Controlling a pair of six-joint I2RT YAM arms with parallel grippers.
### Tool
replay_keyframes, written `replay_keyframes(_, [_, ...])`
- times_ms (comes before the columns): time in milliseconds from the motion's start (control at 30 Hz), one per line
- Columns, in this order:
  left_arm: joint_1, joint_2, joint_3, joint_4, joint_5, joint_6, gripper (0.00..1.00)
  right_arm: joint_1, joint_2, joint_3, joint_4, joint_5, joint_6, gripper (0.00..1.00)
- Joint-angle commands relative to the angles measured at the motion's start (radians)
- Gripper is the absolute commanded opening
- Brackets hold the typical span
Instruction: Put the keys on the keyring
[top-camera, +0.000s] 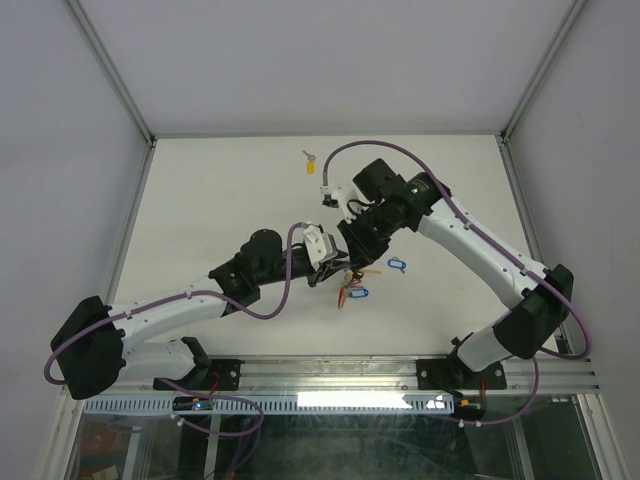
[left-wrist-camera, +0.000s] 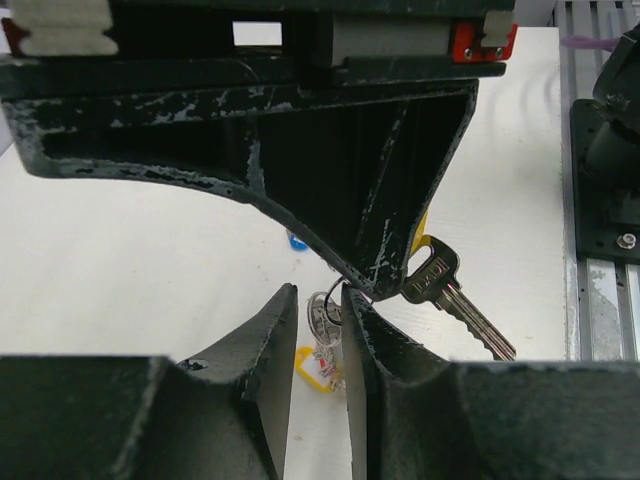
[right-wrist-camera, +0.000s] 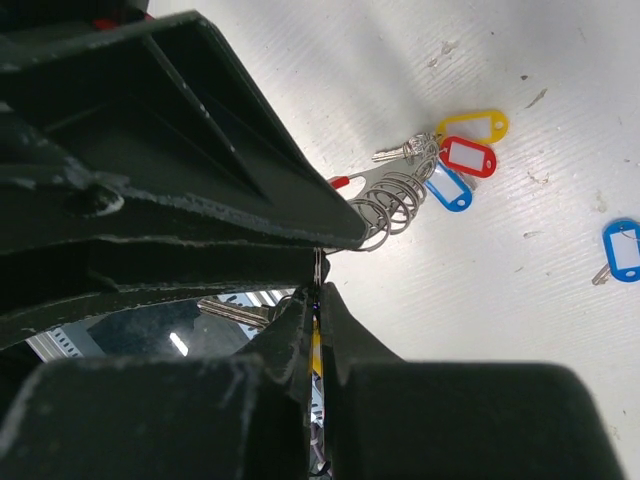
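Over the table (top-camera: 220, 220), both grippers nose to nose at the keyring (right-wrist-camera: 388, 208), lifted mid-table. Left gripper (left-wrist-camera: 318, 300) a slit apart around the keyring's wire loops; real pinch or not, impossible to call. Right gripper (right-wrist-camera: 318, 292) pressed tight just beside the keyring, silver key (left-wrist-camera: 440, 278) hanging at its tip. Right of the keyring, loose blue-tagged key (right-wrist-camera: 621, 250); on its far side, well apart, yellow-tagged key (top-camera: 309, 162).

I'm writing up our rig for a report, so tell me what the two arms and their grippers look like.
Both the left arm and right arm have white link shells between bulky black joint housings. A purple cable loops along each. A small green light glows near the right wrist. The gripper fingers are black, wedge-shaped and ribbed, with chipped, scuffed paint.
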Motion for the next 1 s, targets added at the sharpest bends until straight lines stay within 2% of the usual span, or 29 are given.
replay_keyframes(0, [-0.012,0.013,0.05,0.019,0.025,0.021,0.21,0.01,-0.052,0.03,0.05,-0.055,-0.009,0.0])
replay_keyframes(333, [-0.018,0.013,0.053,0.015,0.104,0.057,0.17,0.011,-0.064,0.014,0.061,-0.049,-0.024,0.0])
replay_keyframes(600, [-0.022,-0.012,0.028,0.018,0.244,0.101,0.21,0.011,-0.113,-0.014,0.069,-0.035,-0.088,0.0])
replay_keyframes(767, [-0.022,-0.003,0.036,0.018,0.269,0.099,0.17,0.011,-0.139,-0.032,0.079,-0.048,-0.122,0.0])
replay_keyframes(967, [-0.022,0.006,0.05,0.011,0.282,0.097,0.08,0.028,-0.158,-0.051,0.084,-0.039,-0.147,0.0])
